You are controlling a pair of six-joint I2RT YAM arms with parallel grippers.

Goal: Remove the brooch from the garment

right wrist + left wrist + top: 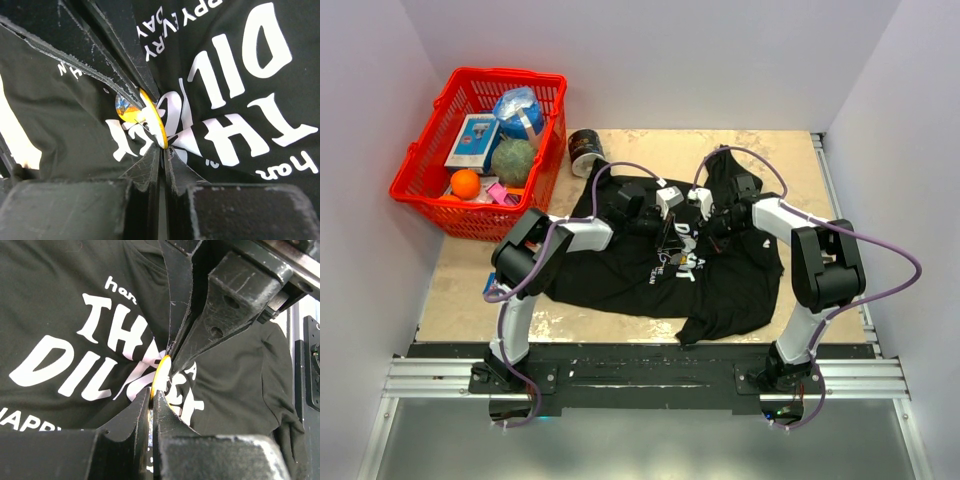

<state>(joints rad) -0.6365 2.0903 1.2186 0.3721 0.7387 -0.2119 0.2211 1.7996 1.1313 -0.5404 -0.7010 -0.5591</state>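
Left gripper [152, 392] first: jaws pinched right down, and they have the near rim of the brooch [142, 111] nipped between the tips. Right gripper [162, 149], same story, jaws drawn together on the opposite rim of that yellow disc. So both are on it, nose to nose, tips almost touching each other.

The brooch stands on edge over the white lettering on the chest of the garment [620, 275], roughly mid-shirt. The black cloth bunches up around the fingertips.

Moving out: the garment lies spread across a tan table [470, 290], collar towards the right, hem towards the left. A dark can [585, 150] lies just off its far-left hem corner. A red basket [420, 185] sits at the far-left corner, overhanging the table edge, holding an orange [465, 183], a green ball [514, 160], a blue bag [520, 112] and a small box [473, 140]. Pale walls close in on three sides, and a metal rail [640, 378] carries the arm bases.

Hard to read: from above, the grippers cover most of the brooch. I cannot tell whether its pin is in the cloth. The lettering is cut off in both wrist views. Something blue pokes out behind the left arm's elbow; I cannot make it out.
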